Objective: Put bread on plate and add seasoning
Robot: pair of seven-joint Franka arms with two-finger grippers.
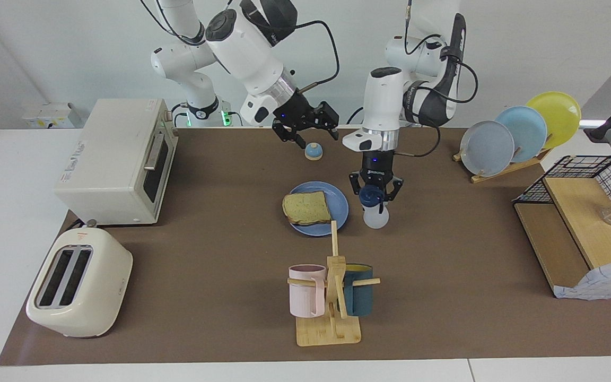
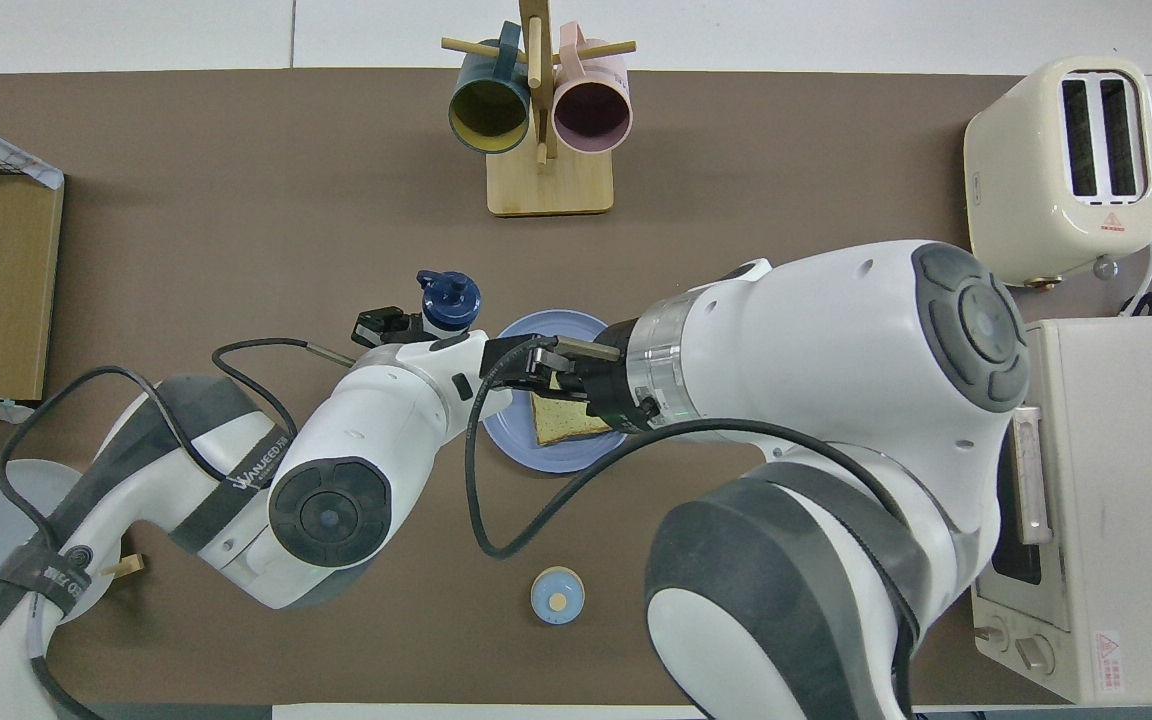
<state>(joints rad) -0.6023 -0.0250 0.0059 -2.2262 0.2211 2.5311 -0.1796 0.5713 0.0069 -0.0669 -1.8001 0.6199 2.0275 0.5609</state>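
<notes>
**Bread on plate, left end effector on the seasoning**

Your bread (image 1: pixel 307 208) lies flat on the plate (image 1: pixel 338 204), set toward the right arm's side of it, one crust edge reaching the rim. The plate sits mid-worktop (image 1: pixel 443 276), nearer the robots than the mug rack (image 1: pixel 333 297) with its pink mug (image 1: pixel 306 289) and dark teal mug (image 1: pixel 359 291).

Left end effector (image 1: pixel 375 197): pointing down at a slant, fingers closed around the navy cap of the seasoning (image 1: pixel 375 211). The bottle stands upright just beside the plate, toward the left arm's end; you can't tell from either view whether its base touches the worktop.

Right end effector (image 1: pixel 306 130): up in the air, tilted, fingers spread apart and holding nothing. In the facing view it hangs above the blue bell (image 1: pixel 313 151); in the overhead view it covers part of the bread and plate.

Also noted: toaster oven (image 1: pixel 117 162) and cream toaster (image 1: pixel 78 284) at the right arm's end; plate rack (image 1: pixel 520 135) and wire shelf (image 1: pixel 581 212) at the left arm's end.
</notes>
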